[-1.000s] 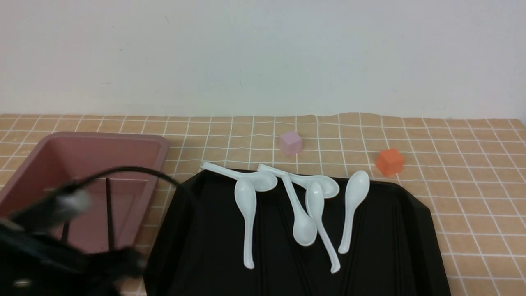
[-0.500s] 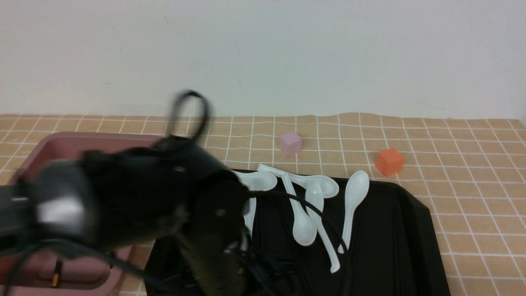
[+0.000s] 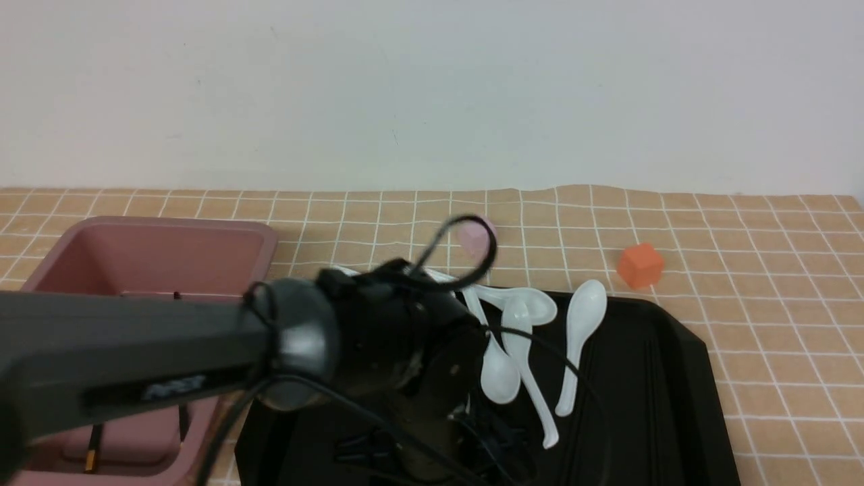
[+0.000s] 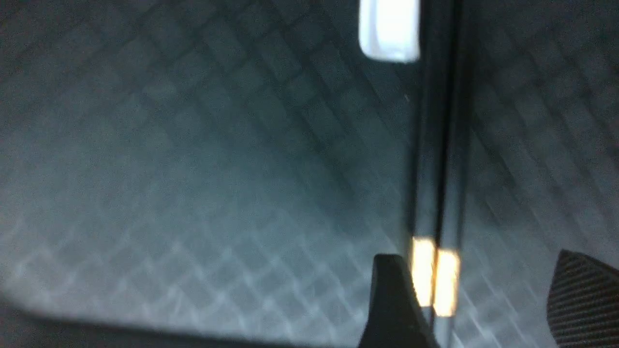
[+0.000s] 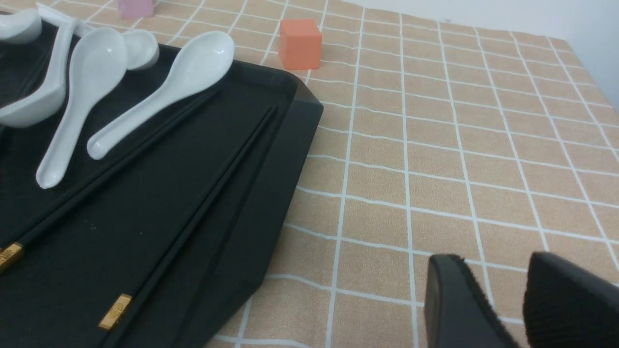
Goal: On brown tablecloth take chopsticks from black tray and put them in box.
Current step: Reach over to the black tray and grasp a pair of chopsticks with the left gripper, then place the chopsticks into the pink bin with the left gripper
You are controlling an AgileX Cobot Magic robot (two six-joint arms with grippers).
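Observation:
My left gripper (image 4: pixel 476 256) is open and hangs low over the black tray (image 3: pixel 682 331). Two black chopsticks (image 4: pixel 435 193) with gold tips lie side by side between its fingers, close to one finger (image 4: pixel 391 299). In the front view the left arm (image 3: pixel 405 351) covers the tray's middle. More chopsticks (image 5: pixel 193 212) lie on the tray (image 5: pixel 295 121) in the right wrist view. The pink box (image 3: pixel 135 229) stands at the left with chopsticks (image 3: pixel 90 453) in it. My right gripper (image 5: pixel 495 258) is empty over the brown tablecloth (image 5: pixel 435 145), jaws a little apart.
Several white spoons (image 3: pixel 580 337) lie across the far half of the tray, one handle end (image 4: pixel 389 29) near the two chopsticks. A lilac cube (image 3: pixel 472 233) and an orange cube (image 3: pixel 640 264) sit on the tablecloth (image 3: pixel 776 304) behind the tray.
My left arm has swung right, from higher up beside the box to over the middle of the tray. The spoons, cubes and box have not moved.

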